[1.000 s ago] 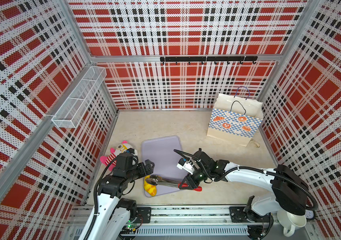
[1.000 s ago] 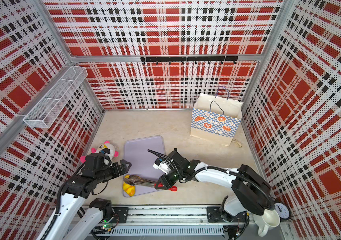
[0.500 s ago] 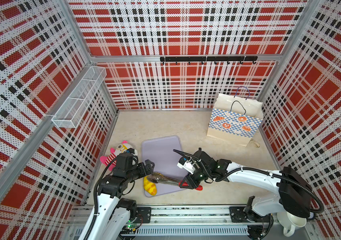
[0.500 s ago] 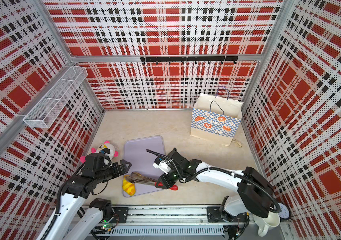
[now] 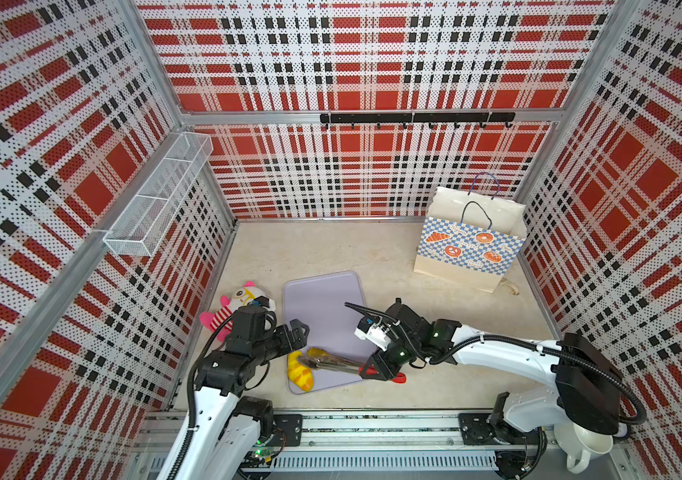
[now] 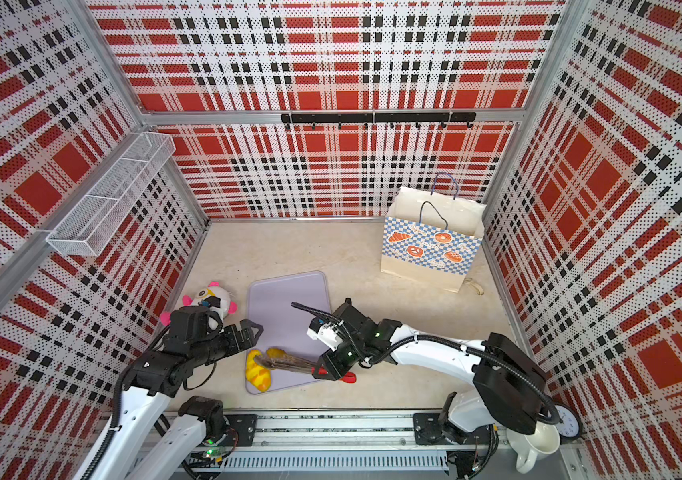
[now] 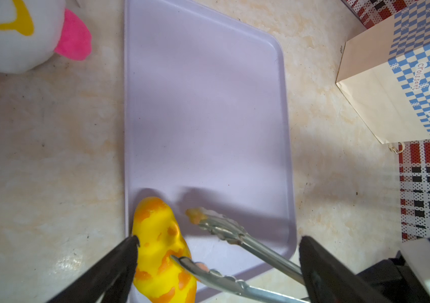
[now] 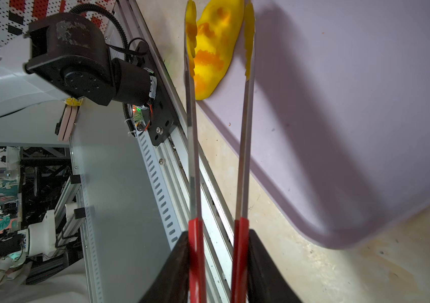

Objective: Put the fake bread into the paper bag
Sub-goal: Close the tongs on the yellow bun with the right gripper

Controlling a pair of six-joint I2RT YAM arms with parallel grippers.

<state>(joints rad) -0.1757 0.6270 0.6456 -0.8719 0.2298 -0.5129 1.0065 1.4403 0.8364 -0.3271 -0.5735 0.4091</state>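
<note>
Right gripper point(image 5: 376, 368) pinches tongs point(image 5: 339, 365); tips near fake bread point(image 5: 301, 374) in tray point(image 5: 322, 299) front-left corner, long axis along left edge, crosswise to tongs. Left gripper point(image 5: 295, 337) spread wide, just beside.

L hand point(image 5: 298, 332) wide open; R hand point(image 5: 372, 369) clamped, both low.

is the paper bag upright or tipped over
Upright: the paper bag stands on its base near the back right corner, mouth open upward, both cord handles standing above the rim.
</note>
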